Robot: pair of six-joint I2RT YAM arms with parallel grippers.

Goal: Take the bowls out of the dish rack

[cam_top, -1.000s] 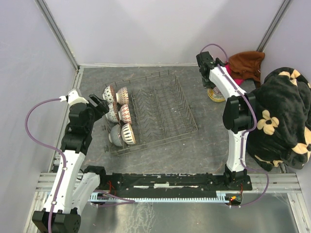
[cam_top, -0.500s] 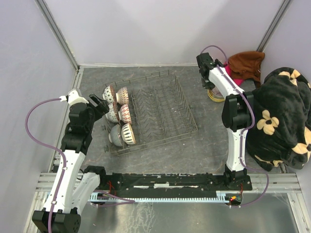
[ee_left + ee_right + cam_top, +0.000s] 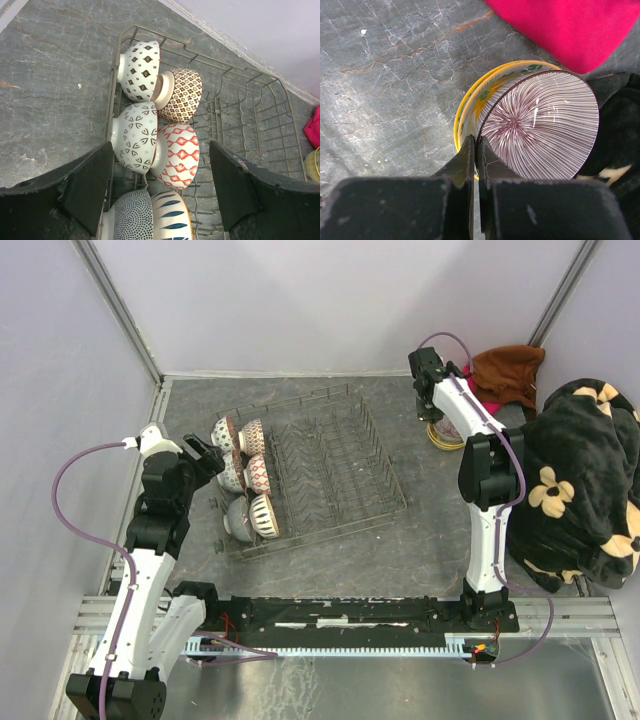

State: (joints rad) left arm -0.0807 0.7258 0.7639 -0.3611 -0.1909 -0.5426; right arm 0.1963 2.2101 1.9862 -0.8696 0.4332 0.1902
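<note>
The grey wire dish rack [image 3: 340, 475] stands mid-table. Several bowls stand on edge in pairs at its left end. In the left wrist view they are a white diamond-patterned bowl [image 3: 141, 70], a brown lattice bowl [image 3: 184, 95], a white leaf-patterned bowl [image 3: 135, 137], a red lattice bowl [image 3: 177, 155], a dotted bowl [image 3: 127, 217] and a blue-dashed bowl [image 3: 172, 220]. My left gripper [image 3: 160, 185] is open above them, touching none. My right gripper [image 3: 476, 145] is shut on the rim of a purple-striped bowl [image 3: 545, 130], which is nested in a yellow bowl [image 3: 472, 107] at the far right [image 3: 443, 440].
A pink cloth [image 3: 570, 25] and a brown cloth [image 3: 510, 375] lie just beyond the yellow bowl. A black flowered blanket [image 3: 580, 480] fills the right side. The rack's right rows [image 3: 250, 115] hold only tines. Enclosure walls rise close on the left, far and right sides.
My right wrist has shifted slightly to the far right over the yellow bowl. The left arm and the bowls in the rack have not moved.
</note>
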